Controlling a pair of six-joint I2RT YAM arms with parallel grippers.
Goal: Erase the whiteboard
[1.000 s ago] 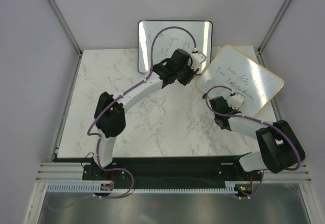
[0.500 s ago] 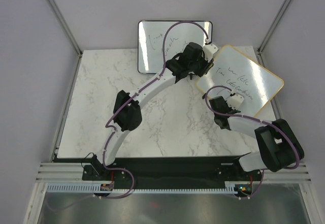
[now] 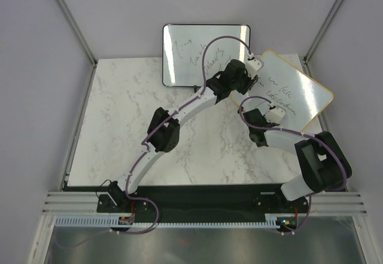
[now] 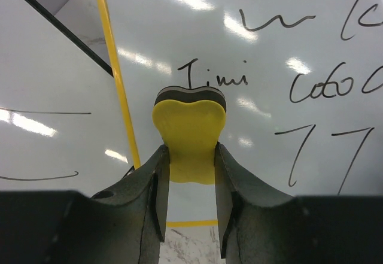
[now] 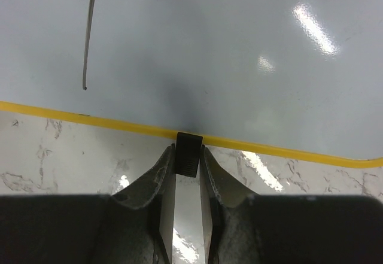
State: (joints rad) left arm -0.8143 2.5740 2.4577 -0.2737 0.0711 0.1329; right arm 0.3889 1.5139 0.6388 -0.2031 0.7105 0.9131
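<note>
The whiteboard (image 3: 305, 96) with the light wooden frame lies at the far right of the marble table (image 3: 119, 126). The left gripper (image 4: 190, 151) squeezes a yellow foam eraser (image 4: 190, 123) over it. The right gripper (image 5: 188, 158) pinches its small black foot (image 5: 188, 144).

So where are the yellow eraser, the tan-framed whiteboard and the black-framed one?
yellow eraser (image 4: 190, 126): left wrist view, its yellow back.
tan-framed whiteboard (image 3: 308, 98): top view, its white face.
black-framed whiteboard (image 3: 179, 66): top view, its white face.

Open counter (image 3: 125, 114) lies left of my left arm (image 3: 190, 105), which crosses the middle diagonally. At the back right, the whiteboard (image 3: 299, 93), the black-framed board (image 3: 179, 48) just beside it and my right arm (image 3: 281, 135) crowd together.
</note>
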